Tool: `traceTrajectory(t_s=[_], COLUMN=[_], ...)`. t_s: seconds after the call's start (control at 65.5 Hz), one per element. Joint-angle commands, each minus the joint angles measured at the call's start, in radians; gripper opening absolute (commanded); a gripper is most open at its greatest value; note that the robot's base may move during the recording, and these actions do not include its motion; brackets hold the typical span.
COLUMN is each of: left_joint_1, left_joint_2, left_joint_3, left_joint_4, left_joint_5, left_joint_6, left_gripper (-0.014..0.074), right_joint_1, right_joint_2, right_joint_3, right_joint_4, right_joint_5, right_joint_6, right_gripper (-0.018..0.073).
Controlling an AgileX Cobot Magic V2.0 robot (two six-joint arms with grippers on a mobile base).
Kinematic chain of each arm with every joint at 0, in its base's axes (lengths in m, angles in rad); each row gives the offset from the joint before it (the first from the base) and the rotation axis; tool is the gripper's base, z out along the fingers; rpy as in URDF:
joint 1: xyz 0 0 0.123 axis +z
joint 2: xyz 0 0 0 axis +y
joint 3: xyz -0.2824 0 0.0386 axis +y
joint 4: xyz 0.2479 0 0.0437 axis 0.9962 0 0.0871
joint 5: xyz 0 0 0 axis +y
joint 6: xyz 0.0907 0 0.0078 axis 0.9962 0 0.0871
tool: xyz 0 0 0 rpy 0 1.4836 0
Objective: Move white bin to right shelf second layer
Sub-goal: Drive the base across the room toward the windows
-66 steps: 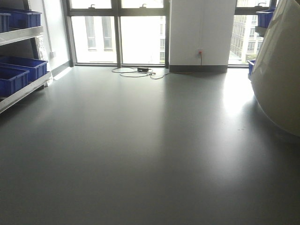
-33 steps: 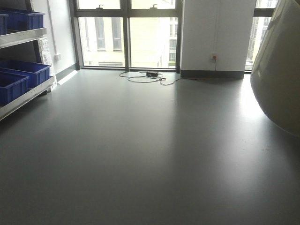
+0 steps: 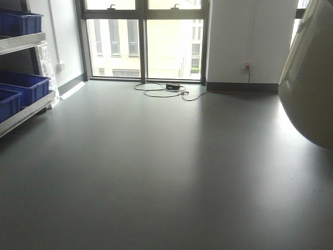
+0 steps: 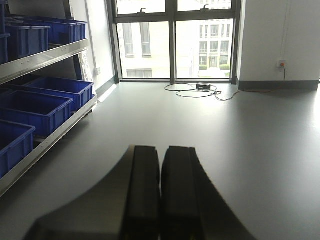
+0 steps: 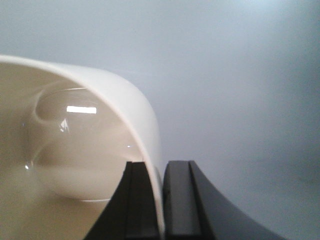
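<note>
white bin (image 5: 75, 140) tilted at right edge of front view, its wall pinched btwn right tool (image 5: 161, 197) fingers. left tool (image 4: 160, 190) narrow, fingers pressed together. blue crates (image 4: 40, 105) on left shelf.

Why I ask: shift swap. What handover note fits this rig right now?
Left gripper: shut, empty.
Right gripper: shut on the rim of the glossy cream-white plastic bin, which hangs at the front view's right edge.
Blue plastic crates sit on the left steel rack; the right shelf's roller layer is not in view.
Done: bin grasped.
Left: reach that shelf, set the bin on its second layer.
</note>
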Motion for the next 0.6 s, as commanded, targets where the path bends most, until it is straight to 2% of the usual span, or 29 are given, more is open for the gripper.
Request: traceTrajectory(t_s=[0.0,0.58], left_joint_1=[0.002,0.002], left_joint_2=[-0.016,-0.016], left_joint_3=[0.037,0.037], left_joint_4=[-0.006,-0.006], left_joint_5=[-0.084,-0.084], left_joint_6=[-0.003,-0.003], left_gripper=[0.0085,0.0085], right_joint_1=[-0.005,-0.005], right_joint_2=[-0.009,-0.009], right_joint_3=[-0.029,-0.029], right_joint_4=[0.0,0.0], right_joint_5=[-0.066,-0.066], right_joint_6=[-0.004,-0.004], right_gripper=[0.0057,0.0057])
